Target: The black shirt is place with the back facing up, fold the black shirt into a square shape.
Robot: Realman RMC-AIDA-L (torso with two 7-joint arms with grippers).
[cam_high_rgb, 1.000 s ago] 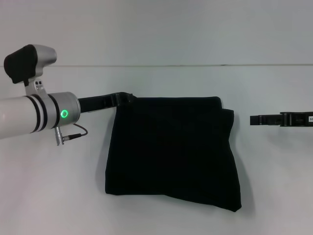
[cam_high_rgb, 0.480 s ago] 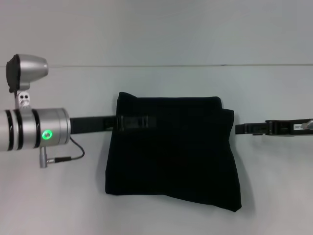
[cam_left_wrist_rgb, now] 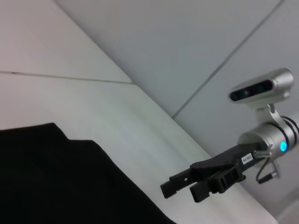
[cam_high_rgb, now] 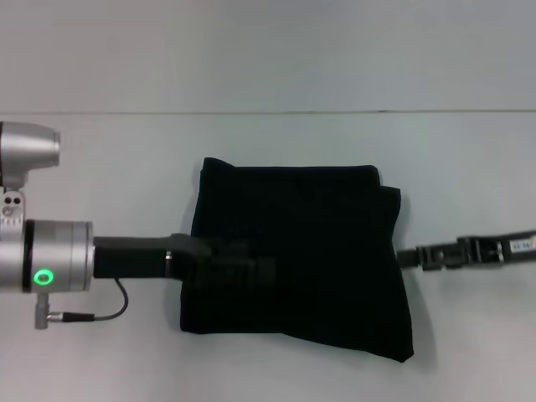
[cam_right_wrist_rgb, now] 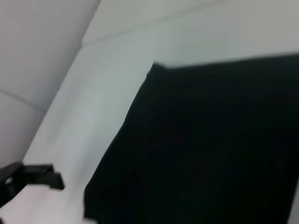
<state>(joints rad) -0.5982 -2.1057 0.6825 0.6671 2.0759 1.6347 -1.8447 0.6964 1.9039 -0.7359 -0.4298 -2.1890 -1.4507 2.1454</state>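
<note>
Left pincer (cam_high_rgb: 239,270) rose over shirt (cam_high_rgb: 301,251), grip unreadable; right pincer (cam_high_rgb: 410,257), slightly open and empty, reaches its edge; folded nearly square, next tidy edges.

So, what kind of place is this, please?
Probably a robot lab or test bench: a bare white table, a plain wall, a folded black shirt, the left gripper and right gripper.
</note>
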